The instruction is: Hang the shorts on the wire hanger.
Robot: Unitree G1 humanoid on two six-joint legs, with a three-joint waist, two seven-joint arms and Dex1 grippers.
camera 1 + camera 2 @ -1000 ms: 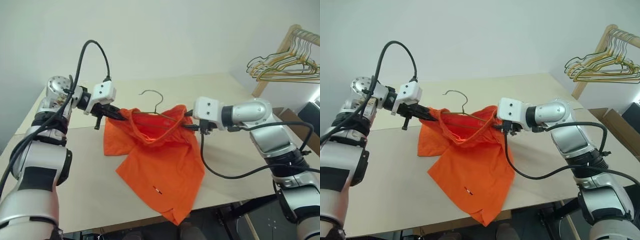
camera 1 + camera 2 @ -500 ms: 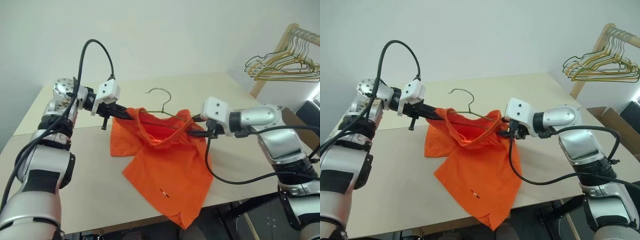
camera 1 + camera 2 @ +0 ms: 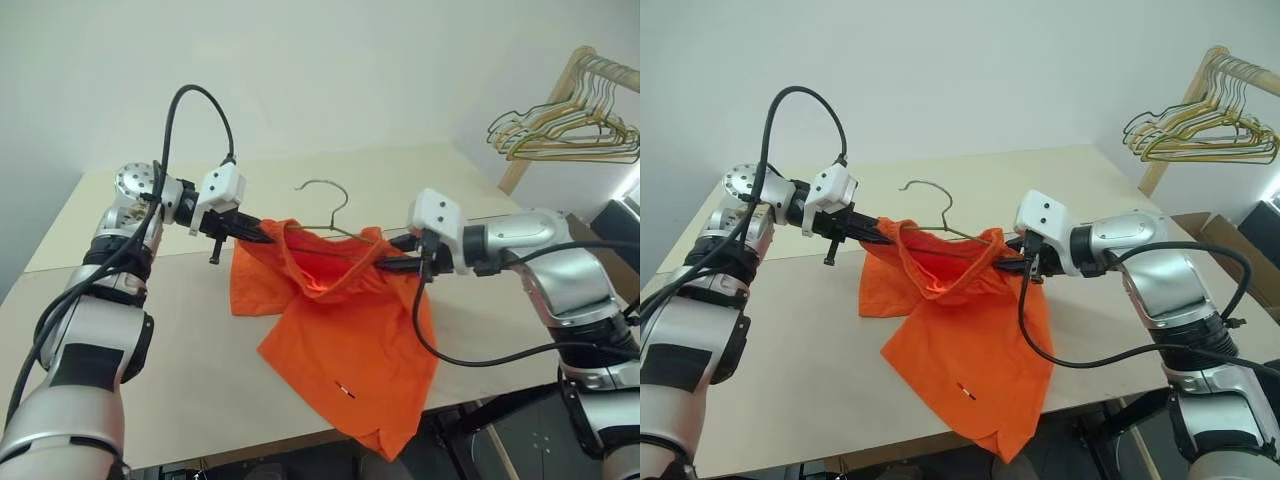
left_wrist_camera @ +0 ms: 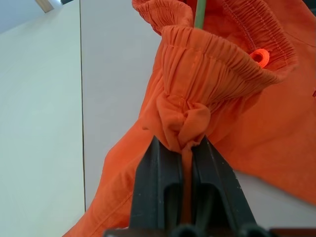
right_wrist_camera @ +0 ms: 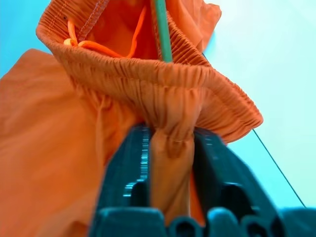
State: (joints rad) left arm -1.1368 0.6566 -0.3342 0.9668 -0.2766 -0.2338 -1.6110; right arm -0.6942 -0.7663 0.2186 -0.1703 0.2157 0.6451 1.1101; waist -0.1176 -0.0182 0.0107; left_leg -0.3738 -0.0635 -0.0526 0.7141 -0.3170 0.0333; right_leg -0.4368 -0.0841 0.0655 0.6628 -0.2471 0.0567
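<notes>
The orange shorts (image 3: 345, 340) hang stretched between my two grippers above the table, legs drooping past the front edge. My left gripper (image 3: 262, 236) is shut on a bunched fold at the waistband's left end (image 4: 182, 123). My right gripper (image 3: 385, 265) is closing on the gathered waistband's right end (image 5: 170, 123). The wire hanger (image 3: 343, 195) sits inside the waistband opening, its hook sticking up above the cloth. Its thin wire (image 5: 162, 29) runs into the shorts between the grippers and also shows in the left wrist view (image 4: 199, 12).
The pale wooden table (image 3: 150, 330) lies under the shorts, its front edge close below them. A wooden rack with several gold and green hangers (image 3: 570, 125) stands at the far right. A cardboard box (image 3: 1235, 255) sits on the floor beside the table.
My right gripper has rolled at the wrist and its fingers are closing on the waistband's right end. The left gripper keeps its grip. The camera view has hardly shifted.
</notes>
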